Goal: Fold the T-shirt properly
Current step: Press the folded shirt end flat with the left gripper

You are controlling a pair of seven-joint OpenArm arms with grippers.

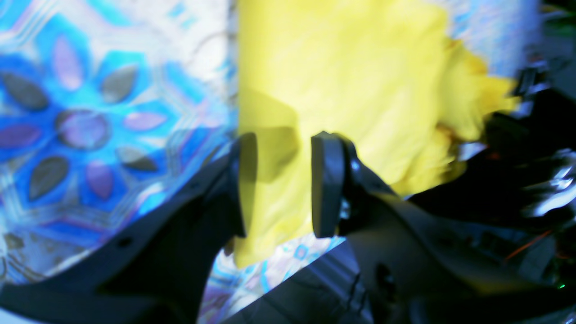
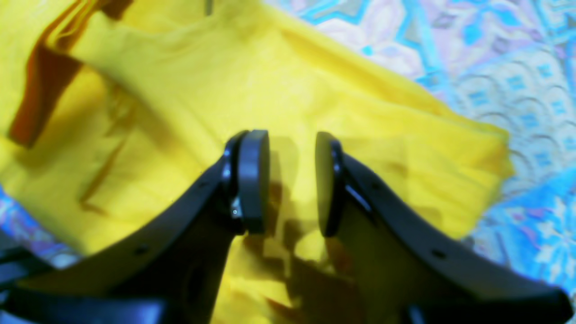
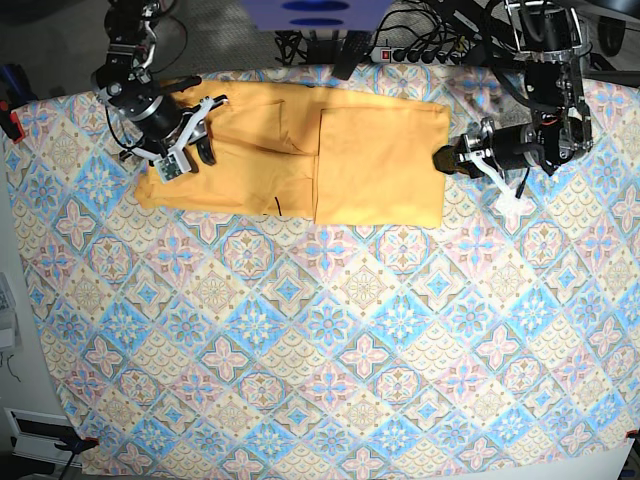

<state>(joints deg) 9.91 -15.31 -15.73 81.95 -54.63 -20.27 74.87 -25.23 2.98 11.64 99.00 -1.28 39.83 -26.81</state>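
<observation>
The yellow-orange T-shirt [image 3: 340,160] lies partly folded at the back of the table, its right part doubled over with a straight vertical fold edge. My left gripper [image 3: 445,158] is at the shirt's right edge, low over it. In the left wrist view the left gripper [image 1: 279,184] is open, with the shirt [image 1: 351,90] showing between the fingers. My right gripper [image 3: 203,135] is over the shirt's left end. In the right wrist view the right gripper [image 2: 292,184] is open and empty just above the rumpled shirt [image 2: 270,90].
The blue-pink patterned tablecloth [image 3: 320,340] covers the whole table and shows beside the shirt in both wrist views [image 1: 90,112] [image 2: 517,90]. A power strip with cables [image 3: 410,50] lies behind the table's back edge. A black clamp [image 3: 12,122] sits at the left edge.
</observation>
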